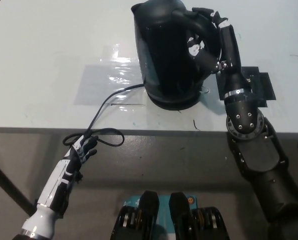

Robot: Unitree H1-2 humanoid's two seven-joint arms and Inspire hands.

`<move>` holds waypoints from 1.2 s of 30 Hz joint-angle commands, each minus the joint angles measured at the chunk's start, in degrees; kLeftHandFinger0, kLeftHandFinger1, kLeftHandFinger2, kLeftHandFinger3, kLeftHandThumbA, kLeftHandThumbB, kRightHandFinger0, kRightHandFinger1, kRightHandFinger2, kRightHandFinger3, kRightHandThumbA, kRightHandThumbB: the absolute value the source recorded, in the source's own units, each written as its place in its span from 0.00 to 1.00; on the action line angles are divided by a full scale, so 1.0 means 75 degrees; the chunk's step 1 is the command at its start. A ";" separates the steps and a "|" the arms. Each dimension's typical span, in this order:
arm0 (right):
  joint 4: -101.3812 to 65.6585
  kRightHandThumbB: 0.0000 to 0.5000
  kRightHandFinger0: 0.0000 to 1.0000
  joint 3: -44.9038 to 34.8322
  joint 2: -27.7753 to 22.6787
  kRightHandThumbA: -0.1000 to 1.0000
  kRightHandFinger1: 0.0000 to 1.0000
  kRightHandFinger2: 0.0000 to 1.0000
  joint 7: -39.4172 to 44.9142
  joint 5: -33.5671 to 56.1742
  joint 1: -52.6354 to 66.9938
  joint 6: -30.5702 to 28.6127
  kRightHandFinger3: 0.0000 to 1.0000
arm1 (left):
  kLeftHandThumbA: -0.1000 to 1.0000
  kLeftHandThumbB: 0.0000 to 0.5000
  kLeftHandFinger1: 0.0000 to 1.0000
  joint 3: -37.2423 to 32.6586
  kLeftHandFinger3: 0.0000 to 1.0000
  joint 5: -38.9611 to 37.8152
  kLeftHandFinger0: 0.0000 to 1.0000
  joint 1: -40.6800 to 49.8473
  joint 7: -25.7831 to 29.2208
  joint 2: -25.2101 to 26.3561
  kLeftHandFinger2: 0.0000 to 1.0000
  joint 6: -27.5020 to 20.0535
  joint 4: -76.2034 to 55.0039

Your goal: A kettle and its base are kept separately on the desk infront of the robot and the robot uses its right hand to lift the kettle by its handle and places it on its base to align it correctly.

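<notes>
Head view: black right robot hand (209,42) wrapped around the handle (201,30) of the kettle (169,55), standing on its base (175,102) mid-table (49,50); white left robot hand (84,149) idle below the edge, state unclear. Best to check seating and alignment, twist gently if skewed, then loosen.

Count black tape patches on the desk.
1: the black tape patch lies right of the kettle, partly covered by the right hand's arm. Others may hide under the kettle.

One head-mounted view looks steeply down. It faces the desk (39,60) front edge from fairly near.
</notes>
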 commanded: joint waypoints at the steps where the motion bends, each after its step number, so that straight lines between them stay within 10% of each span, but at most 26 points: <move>1: 0.0340 0.27 0.00 -0.0160 -0.0142 0.00 0.28 0.66 -0.0354 -0.0096 -0.0546 -0.0318 0.72 | 1.00 0.18 1.00 0.0079 1.00 -0.0081 1.00 -0.0089 -0.0060 0.0079 1.00 -0.0110 -0.0128; 21: 0.1415 0.28 0.01 -0.0167 -0.0002 0.00 0.25 0.62 -0.0338 0.0113 -0.0497 -0.0982 0.76 | 1.00 0.16 1.00 0.0061 1.00 -0.0057 1.00 -0.0120 -0.0060 0.0076 1.00 -0.0098 -0.0140; 23: 0.1231 0.46 0.29 -0.0091 -0.0101 0.31 0.45 0.78 0.0222 0.0318 -0.0378 -0.0982 0.95 | 1.00 0.16 1.00 0.0069 1.00 -0.0051 1.00 -0.0135 -0.0069 0.0104 1.00 -0.0095 -0.0149; 24: 0.1231 0.46 0.29 -0.0091 -0.0101 0.31 0.45 0.78 0.0222 0.0318 -0.0378 -0.0982 0.95 | 1.00 0.16 1.00 0.0069 1.00 -0.0051 1.00 -0.0135 -0.0069 0.0104 1.00 -0.0095 -0.0149; 25: 0.1076 0.79 0.56 0.0059 -0.0244 0.51 0.77 1.00 0.0723 0.0363 -0.0315 -0.0981 1.00 | 1.00 0.16 1.00 0.0072 1.00 -0.0060 1.00 -0.0144 -0.0072 0.0104 1.00 -0.0104 -0.0131; 26: 0.0962 0.96 0.82 0.0153 -0.0326 0.67 1.00 1.00 0.1031 0.0397 -0.0285 -0.0906 1.00 | 1.00 0.16 1.00 0.0076 1.00 -0.0068 1.00 -0.0146 -0.0079 0.0112 1.00 -0.0125 -0.0117; 28: 0.0674 1.00 1.00 0.0369 -0.0527 0.79 1.00 1.00 0.1784 0.0538 -0.0238 -0.0675 1.00 | 1.00 0.18 1.00 0.0078 1.00 -0.0082 1.00 -0.0133 -0.0090 0.0125 1.00 -0.0114 -0.0117; 36: 0.0119 1.00 1.00 0.0631 -0.0878 0.87 1.00 1.00 0.2449 0.0678 -0.0270 -0.0530 1.00 | 1.00 0.16 1.00 0.0063 1.00 -0.0063 1.00 -0.0132 -0.0086 0.0120 1.00 -0.0103 -0.0114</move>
